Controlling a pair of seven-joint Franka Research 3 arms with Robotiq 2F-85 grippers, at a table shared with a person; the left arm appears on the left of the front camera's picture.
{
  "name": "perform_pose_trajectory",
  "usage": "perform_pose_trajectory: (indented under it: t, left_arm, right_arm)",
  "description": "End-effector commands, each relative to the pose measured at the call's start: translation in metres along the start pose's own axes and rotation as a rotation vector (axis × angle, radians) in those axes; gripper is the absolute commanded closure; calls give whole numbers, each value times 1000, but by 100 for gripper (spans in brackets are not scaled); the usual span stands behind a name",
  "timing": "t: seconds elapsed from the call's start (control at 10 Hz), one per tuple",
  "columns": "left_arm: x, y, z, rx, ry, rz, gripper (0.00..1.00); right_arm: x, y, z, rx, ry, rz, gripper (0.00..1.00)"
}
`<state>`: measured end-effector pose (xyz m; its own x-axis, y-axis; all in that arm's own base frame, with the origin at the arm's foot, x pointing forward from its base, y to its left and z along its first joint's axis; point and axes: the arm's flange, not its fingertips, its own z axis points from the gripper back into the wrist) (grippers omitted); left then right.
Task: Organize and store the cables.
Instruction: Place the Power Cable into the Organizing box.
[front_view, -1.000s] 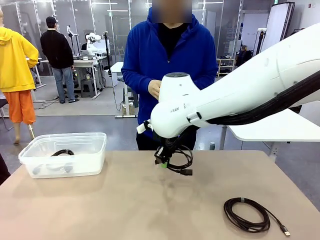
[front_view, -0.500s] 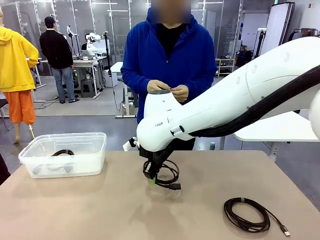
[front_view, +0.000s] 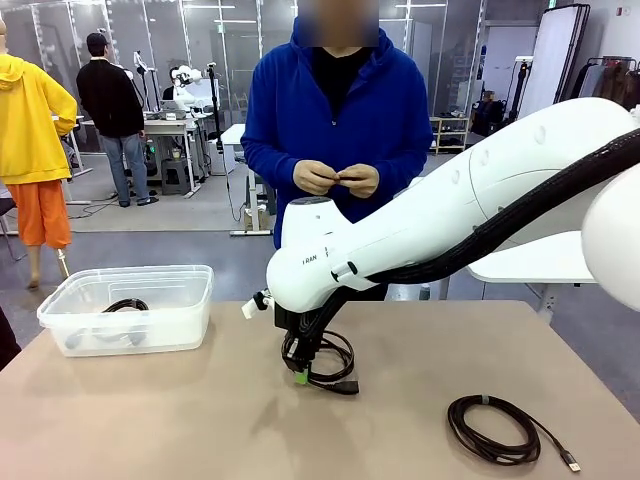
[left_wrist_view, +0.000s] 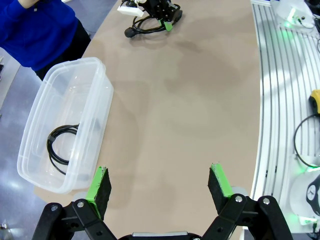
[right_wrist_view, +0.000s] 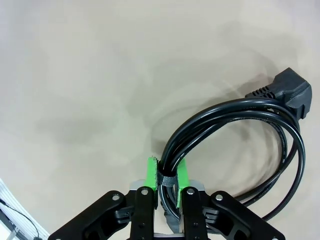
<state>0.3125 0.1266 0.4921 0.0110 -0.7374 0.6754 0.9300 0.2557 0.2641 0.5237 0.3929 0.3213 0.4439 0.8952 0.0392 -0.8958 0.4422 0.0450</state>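
Observation:
My right gripper (front_view: 300, 376) hangs low over the middle of the table, shut on a coiled black cable (front_view: 338, 352) with a plug end. In the right wrist view the green pads (right_wrist_view: 151, 172) pinch the coil (right_wrist_view: 235, 125) at its small tie, and the plug (right_wrist_view: 291, 91) sits at the upper right. A second cable (front_view: 491, 428) lies coiled on the table's right front. A third cable (front_view: 125, 304) rests inside the clear bin (front_view: 130, 272). My left gripper (left_wrist_view: 159, 181) is open and bare, above the table edge beside the bin (left_wrist_view: 70, 95) and its cable (left_wrist_view: 61, 145).
A person in a blue hoodie stands at the table's far side, both hands (front_view: 338, 179) together at chest height over something small. The right arm's white body spans the table's right half. Bare tabletop (front_view: 180, 410) lies between the bin and the held cable.
My right arm has swung left and lower with the coil in its grip. The person's hands have come together. The left gripper stays open.

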Motion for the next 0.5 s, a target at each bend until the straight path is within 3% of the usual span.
perform_pose_trajectory:
  t: [0.0,0.1,0.4]
  left_arm:
    - [0,-2,0,1,-22,-12,1]
    - [0,-2,0,1,-22,-12,1]
    - [0,-2,0,1,-22,-12,1]
  right_arm:
    - [0,-3,10,7,-13,4,100]
    - [-1,-2,10,8,-22,2,67]
    - [-4,-5,16,3,-45,-7,33]
